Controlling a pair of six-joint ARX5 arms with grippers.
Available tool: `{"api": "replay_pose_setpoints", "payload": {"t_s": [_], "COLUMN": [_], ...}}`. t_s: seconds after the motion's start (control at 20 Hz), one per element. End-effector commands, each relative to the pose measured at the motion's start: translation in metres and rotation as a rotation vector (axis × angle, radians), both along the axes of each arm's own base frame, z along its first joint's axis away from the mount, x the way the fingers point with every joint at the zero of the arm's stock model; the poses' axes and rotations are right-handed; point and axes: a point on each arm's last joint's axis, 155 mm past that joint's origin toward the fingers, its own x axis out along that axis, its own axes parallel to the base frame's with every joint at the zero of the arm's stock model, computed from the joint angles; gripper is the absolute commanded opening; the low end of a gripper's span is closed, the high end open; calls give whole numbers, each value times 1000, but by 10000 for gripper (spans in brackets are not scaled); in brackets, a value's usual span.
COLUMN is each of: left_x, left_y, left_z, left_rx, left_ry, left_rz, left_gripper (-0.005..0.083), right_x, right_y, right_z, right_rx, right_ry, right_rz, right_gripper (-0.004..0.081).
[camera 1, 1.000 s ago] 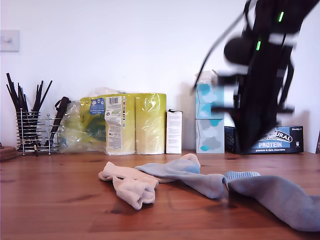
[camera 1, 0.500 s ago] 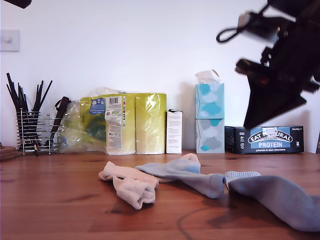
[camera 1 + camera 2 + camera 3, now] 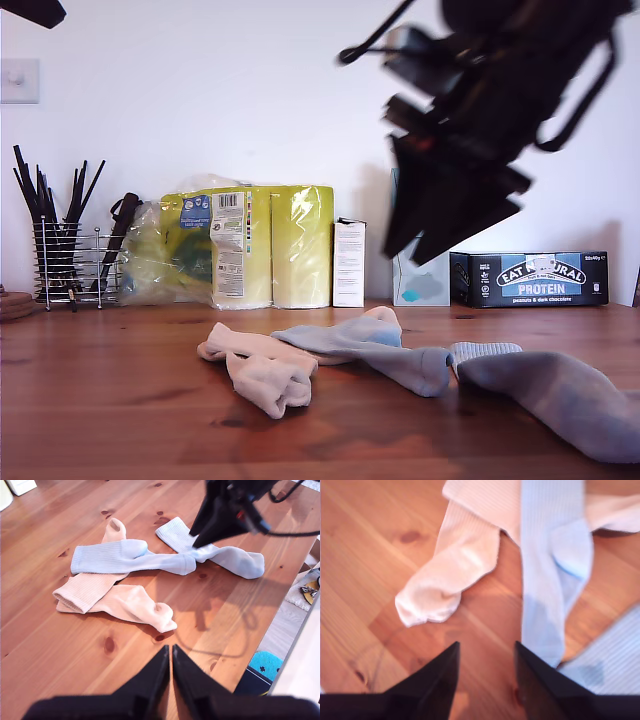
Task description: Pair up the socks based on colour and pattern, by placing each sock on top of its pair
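Several socks lie in a loose heap on the wooden table. One light blue sock [image 3: 385, 358] [image 3: 131, 556] [image 3: 541, 575] lies across a peach sock [image 3: 85, 590]. A second peach sock [image 3: 268, 378] [image 3: 135, 605] [image 3: 451, 575] lies beside them. A separate blue-grey sock [image 3: 560, 395] [image 3: 227, 556] rests toward the exterior view's right. My second gripper [image 3: 405, 255] [image 3: 196, 537] [image 3: 485, 647] hangs open and empty above the heap, over the gap between peach toe and blue sock. My first gripper [image 3: 170, 649] is shut and empty, high above the table's near side.
Along the back wall stand a wire utensil holder [image 3: 65, 265], a yellow paper-roll pack [image 3: 250, 245], a small white carton [image 3: 348, 262], a tissue box [image 3: 420, 280] partly behind the arm, and a protein-bar box [image 3: 530, 278]. A black arm part [image 3: 30, 10] shows in the exterior view's top left corner.
The arm with my second gripper has swung toward the exterior view's left and now covers the tissue boxes. The socks have not moved.
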Motion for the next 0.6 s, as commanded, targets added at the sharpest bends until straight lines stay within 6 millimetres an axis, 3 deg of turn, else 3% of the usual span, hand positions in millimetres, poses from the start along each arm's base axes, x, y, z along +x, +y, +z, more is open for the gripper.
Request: {"api": "replay_pose_setpoints", "payload": {"t_s": [0.0,0.25,0.55], "left_x": [-2,-3,-5], "left_y": [-1,0,1], "left_z": [-8,-9,-11], "left_rx": [6,10,17], "left_ry": [23,30,42], "left_rz": [-3,-3,-3], "left_gripper": [-19,-19,-19], "right_x": [3,31,31], "right_y": [3,-13,-19], "right_z": [-16,-54,-86], "right_rx": [-56,-297,-385], "right_ry": [69,166,237], "right_rz": [8,-36,-6], "right_gripper": [442,461,461]}}
